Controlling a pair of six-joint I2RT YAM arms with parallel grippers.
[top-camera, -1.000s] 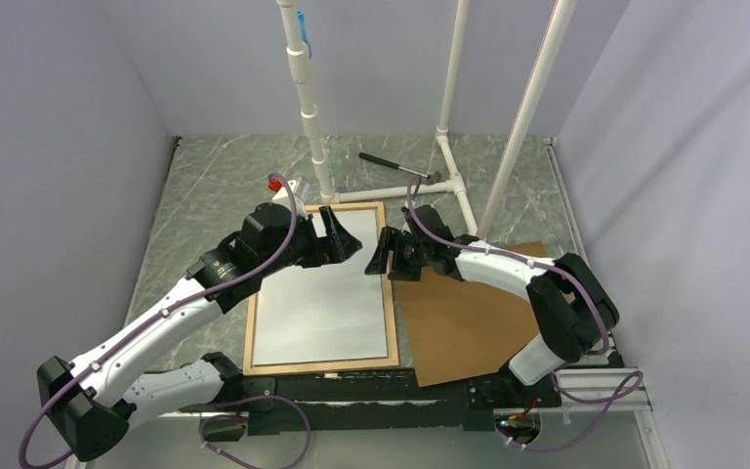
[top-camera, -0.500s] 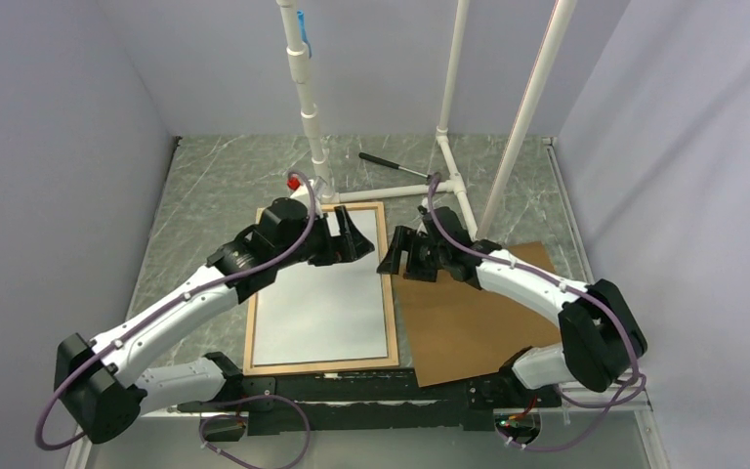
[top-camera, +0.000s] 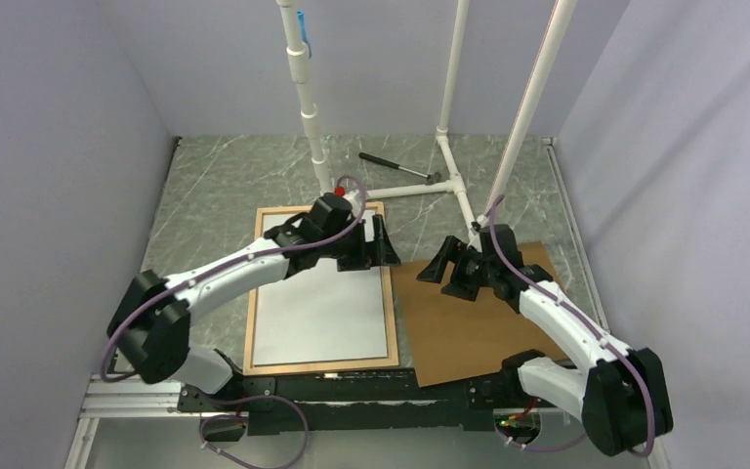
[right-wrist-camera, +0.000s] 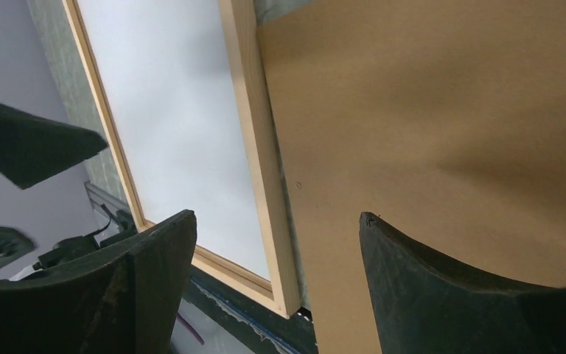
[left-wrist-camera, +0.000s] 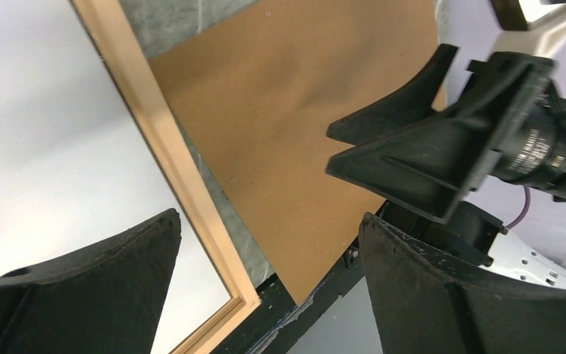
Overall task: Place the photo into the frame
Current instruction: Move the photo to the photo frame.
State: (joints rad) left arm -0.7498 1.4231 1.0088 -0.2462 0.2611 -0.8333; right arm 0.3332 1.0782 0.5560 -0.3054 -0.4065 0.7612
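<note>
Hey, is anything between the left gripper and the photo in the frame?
Nothing visible. The open left gripper hangs over the frame's right rail, the white-backed photo bare beneath; the backing board lies alongside.

— Where was the frame (top-camera: 322, 366)?
— Flat on the table (top-camera: 215, 186), at the front, left of centre, with the photo (top-camera: 322, 318) lying inside it.
— And the board (top-camera: 469, 337)?
— Just right of the frame (edges nearly touching).
— Behind them?
— The pipe stand (top-camera: 312, 127), with the hammer (top-camera: 397, 167) behind its low crosspipe. The left gripper (top-camera: 379, 246) hung over the frame's far right corner, and the right gripper (top-camera: 441, 266) over the board's far left corner.
</note>
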